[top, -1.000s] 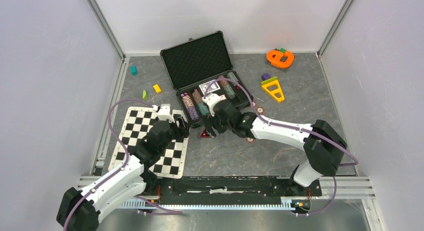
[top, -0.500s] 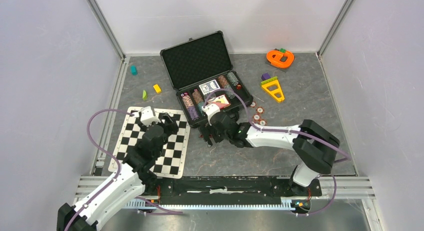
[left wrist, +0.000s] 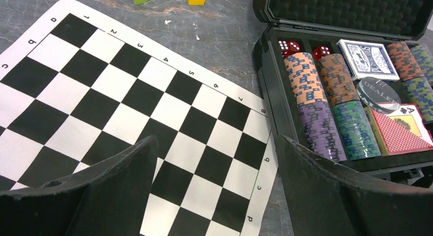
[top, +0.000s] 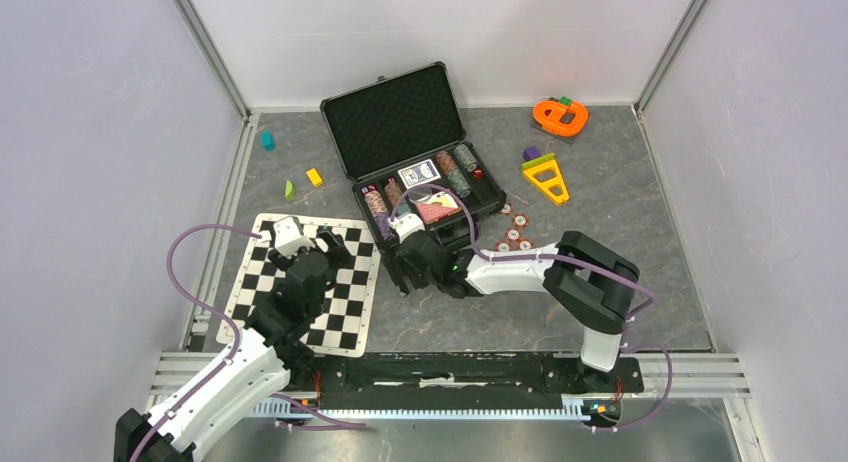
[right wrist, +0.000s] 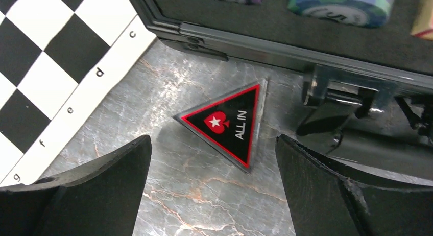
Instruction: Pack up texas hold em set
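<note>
Briefcase (top: 395, 117) (egg-crate foam lid) holds ridged chip stacks (left wrist: 306, 83).

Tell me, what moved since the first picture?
The right gripper slid left and nearer, off the case, and now hangs open over the triangular ALL IN marker. The left gripper pulled back over the checkered mat, jaws open. Neither took or dropped anything. The case, loose chips and toys stayed put.

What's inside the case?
The case holds chip stacks, a blue deck, a red deck, red dice and a dealer button. Anything under them is hidden.
</note>
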You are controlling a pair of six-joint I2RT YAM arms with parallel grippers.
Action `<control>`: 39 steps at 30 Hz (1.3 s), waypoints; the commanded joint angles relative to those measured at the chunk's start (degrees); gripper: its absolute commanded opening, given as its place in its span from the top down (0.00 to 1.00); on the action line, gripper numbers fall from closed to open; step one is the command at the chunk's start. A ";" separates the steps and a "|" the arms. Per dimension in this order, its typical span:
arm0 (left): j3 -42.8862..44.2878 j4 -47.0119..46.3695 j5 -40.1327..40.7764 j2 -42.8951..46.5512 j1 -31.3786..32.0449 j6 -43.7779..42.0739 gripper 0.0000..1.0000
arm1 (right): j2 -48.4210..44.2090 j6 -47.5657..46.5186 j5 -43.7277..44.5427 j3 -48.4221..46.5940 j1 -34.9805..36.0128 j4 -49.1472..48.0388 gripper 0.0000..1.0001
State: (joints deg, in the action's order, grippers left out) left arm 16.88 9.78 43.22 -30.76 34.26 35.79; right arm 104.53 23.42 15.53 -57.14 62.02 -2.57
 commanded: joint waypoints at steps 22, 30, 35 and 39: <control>-0.45 -1.97 0.54 -0.78 0.24 1.39 0.09 | 1.77 2.05 10.82 -5.10 2.82 4.73 0.34; -0.54 -2.31 0.16 -0.94 0.20 1.04 0.10 | -6.53 0.06 7.47 -1.36 2.93 4.76 0.44; -0.45 -2.40 -0.06 -1.15 0.20 0.61 0.09 | -12.63 -2.49 9.35 -1.33 2.56 6.42 0.44; -0.36 -2.46 -0.45 -1.34 0.19 0.60 0.10 | -15.26 -5.43 11.02 -3.42 -0.92 7.45 0.45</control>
State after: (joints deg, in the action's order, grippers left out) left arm 16.51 9.69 42.72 -31.90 34.26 35.81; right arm 92.92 21.71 23.79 -57.95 64.12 4.78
